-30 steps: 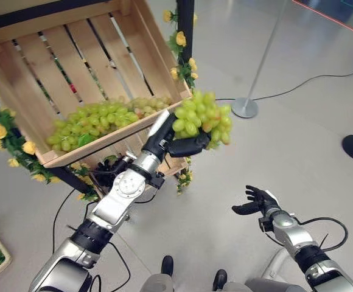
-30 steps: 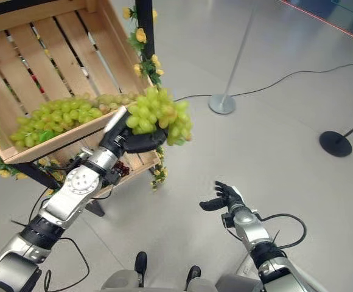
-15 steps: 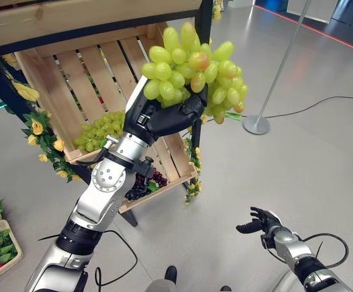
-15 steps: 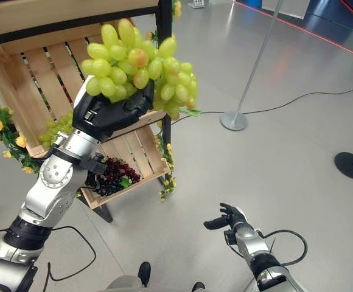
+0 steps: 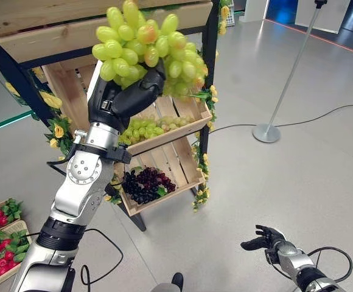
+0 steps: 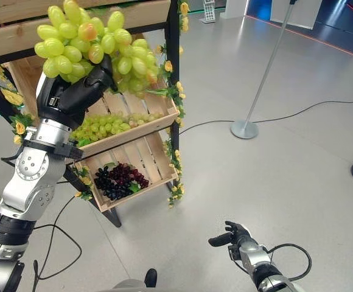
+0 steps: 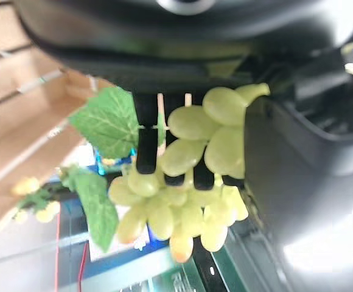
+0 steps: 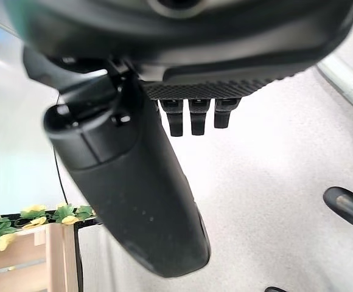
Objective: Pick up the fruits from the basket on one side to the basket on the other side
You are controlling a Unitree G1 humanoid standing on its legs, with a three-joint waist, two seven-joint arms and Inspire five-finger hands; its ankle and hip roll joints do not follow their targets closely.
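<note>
Left hand [image 5: 123, 100] grips green grapes [image 5: 149, 45], fingers partly hidden.

smooth grey floor [image 5: 298, 182], glossy with reflected light. metal stanchion pole [image 5: 289, 72] on a round base at 2 o'clock. dark-framed wooden shelf rack [image 5: 182, 128] trimmed with yellow flowers [image 5: 58, 131] at 11 o'clock.

Hidden and cut-off parts — around the fruit stand

The left hand [image 5: 128, 100] covers the lower middle of the green grape bunch [image 5: 149, 45], and its fingers [image 7: 145, 140] sink between the grapes. The top crate [image 5: 55, 30] is cut by the upper edge. The tray of red fruit [image 5: 0, 243] is cut off at the left edge — too small to name.
</note>
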